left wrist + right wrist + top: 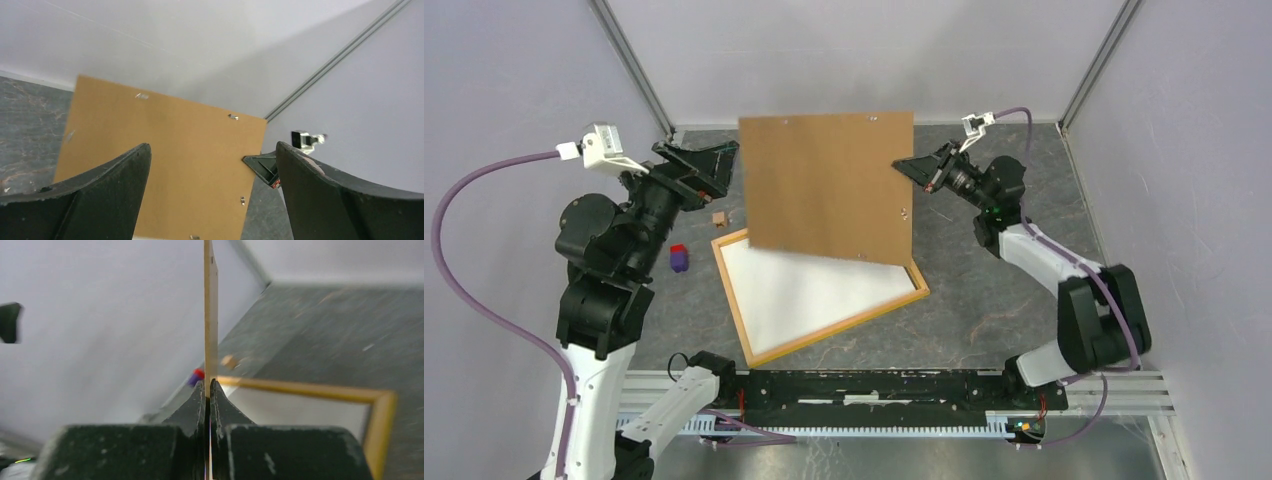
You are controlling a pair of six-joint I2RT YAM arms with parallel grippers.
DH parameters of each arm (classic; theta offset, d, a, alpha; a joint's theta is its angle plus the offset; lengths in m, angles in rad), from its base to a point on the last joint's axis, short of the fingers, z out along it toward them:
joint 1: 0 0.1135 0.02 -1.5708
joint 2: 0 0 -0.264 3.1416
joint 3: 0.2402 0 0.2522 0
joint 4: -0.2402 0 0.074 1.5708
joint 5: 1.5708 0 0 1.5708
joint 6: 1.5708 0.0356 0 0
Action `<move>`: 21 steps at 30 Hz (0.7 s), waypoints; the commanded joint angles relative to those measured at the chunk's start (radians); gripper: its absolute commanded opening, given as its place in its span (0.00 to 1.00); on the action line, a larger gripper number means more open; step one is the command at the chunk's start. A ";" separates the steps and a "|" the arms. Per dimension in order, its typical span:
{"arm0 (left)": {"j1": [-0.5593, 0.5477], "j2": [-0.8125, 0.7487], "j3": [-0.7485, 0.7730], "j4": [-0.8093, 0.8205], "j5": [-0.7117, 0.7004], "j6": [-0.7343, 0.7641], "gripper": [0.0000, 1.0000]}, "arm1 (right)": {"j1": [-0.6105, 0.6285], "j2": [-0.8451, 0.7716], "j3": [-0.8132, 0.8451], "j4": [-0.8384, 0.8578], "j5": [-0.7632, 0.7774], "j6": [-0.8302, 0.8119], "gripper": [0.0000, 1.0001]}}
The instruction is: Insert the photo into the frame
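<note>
Right jaws: clamping thin brown rectangular board [824, 185], upper centre.
Left jaws: gaping wide apart, left.
Orange-yellow wooden rectangular frame [732, 298]: lying lower centre.

Right hand [209, 390] pinched tight on the thin edge of a brown backing board [210, 315] seen edge-on and upright, orange-yellow wooden frame [310, 390] lying beyond on the dark grey tabletop [325, 325], blurred purple-and-red block [196, 376] and small tan block [229, 361] farther off, pale wall [100, 315] at left
</note>
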 commanded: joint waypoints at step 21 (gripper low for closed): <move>-0.010 0.055 -0.135 0.075 0.050 0.058 1.00 | -0.046 0.630 0.509 -0.261 -0.528 0.346 0.00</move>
